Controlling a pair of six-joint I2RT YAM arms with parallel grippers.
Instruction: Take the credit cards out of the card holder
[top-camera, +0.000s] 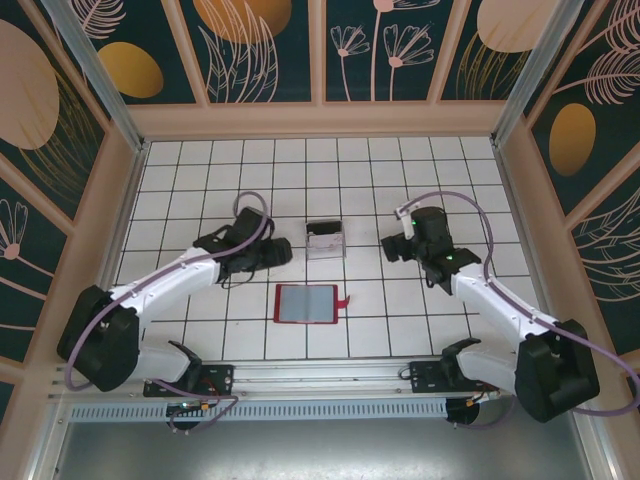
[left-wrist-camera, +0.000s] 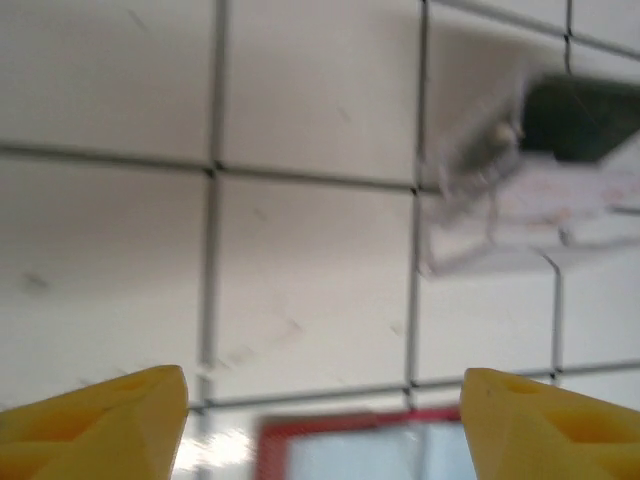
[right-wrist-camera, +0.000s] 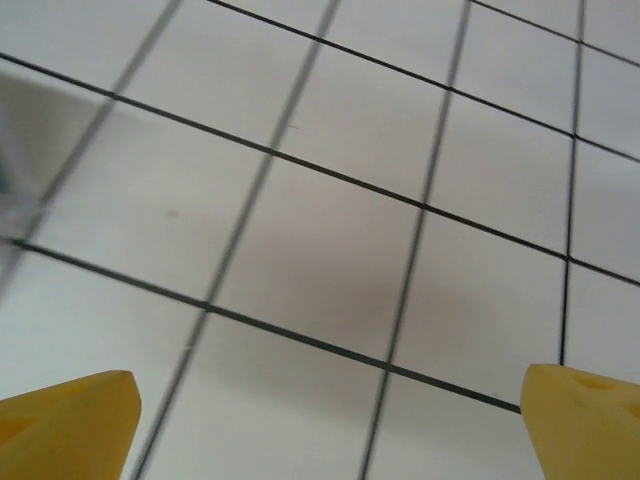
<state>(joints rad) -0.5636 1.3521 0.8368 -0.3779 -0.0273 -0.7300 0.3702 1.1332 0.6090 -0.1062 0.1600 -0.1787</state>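
Note:
The card holder (top-camera: 306, 304), a red wallet, lies open and flat on the tiles between the arms, its snap tab (top-camera: 343, 302) pointing right. Its grey-clear sleeves face up; I cannot tell whether credit cards sit in them. My left gripper (top-camera: 279, 252) hovers just up and left of it, open and empty. In the left wrist view the left gripper (left-wrist-camera: 325, 388) has its yellow fingertips (left-wrist-camera: 140, 410) wide apart over the card holder's red edge (left-wrist-camera: 340, 428). My right gripper (top-camera: 389, 245) is open over bare tile, and the right gripper (right-wrist-camera: 328, 388) holds nothing.
A transparent plastic box (top-camera: 325, 240) stands just behind the card holder between the two grippers, with something dark and flat (left-wrist-camera: 580, 120) in it. The transparent box (left-wrist-camera: 500, 210) appears blurred. Wooden walls (top-camera: 320, 118) enclose the white tiled floor.

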